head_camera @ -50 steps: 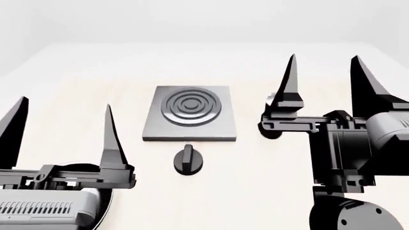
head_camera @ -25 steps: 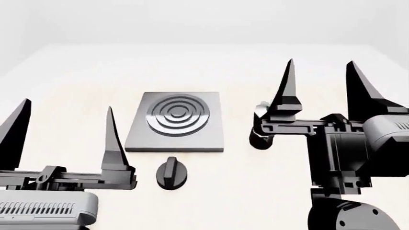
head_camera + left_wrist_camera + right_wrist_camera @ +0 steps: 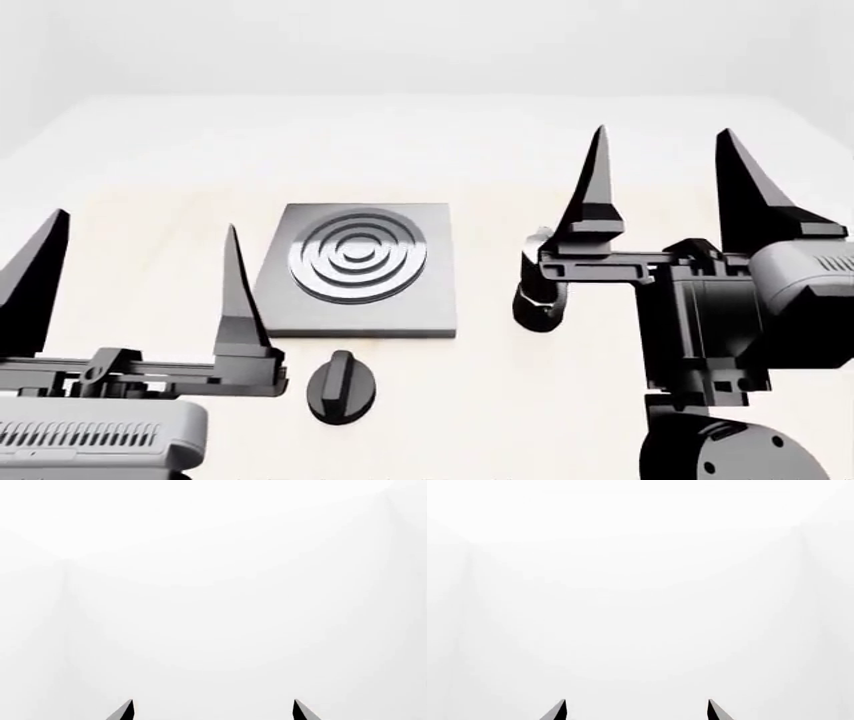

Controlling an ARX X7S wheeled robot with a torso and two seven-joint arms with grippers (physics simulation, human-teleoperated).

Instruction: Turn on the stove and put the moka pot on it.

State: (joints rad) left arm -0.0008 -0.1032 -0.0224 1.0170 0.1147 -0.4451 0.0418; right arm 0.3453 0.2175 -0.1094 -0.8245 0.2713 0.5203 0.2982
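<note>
The stove point(image 3: 358, 268) lies flat on the tabletop point(image 3: 160, 180) a little left of the head view's centre, its ring burner toward the far side of the plate. Its knob point(image 3: 338, 388) sits just off the plate's near edge, at about 6 o'clock from the burner, and its ridge runs nearly near-to-far, tipped slightly.

The pot point(image 3: 538, 290) stands at roughly 3 o'clock from the stove, apart from it, and is partly hidden behind the right gripper's point(image 3: 661, 185) inner finger; much of the silver top and dark body shows, but its handle direction cannot be told.

Both grippers are raised with fingers pointing up and away from the tabletop, jaws spread wide and empty. Both wrist views show only bare white with two finger tips at the frame edge, nothing between them.

The left gripper point(image 3: 140, 270) is the closer one to the knob, which lies at about 4 o'clock from its inner finger in the head view, lower down on the tabletop. The right gripper is the nearer one to the pot. Judging from this, the knob turn likely falls to the left arm, which would need to tip its fingers downward and straddle the ridge across its long axis.
</note>
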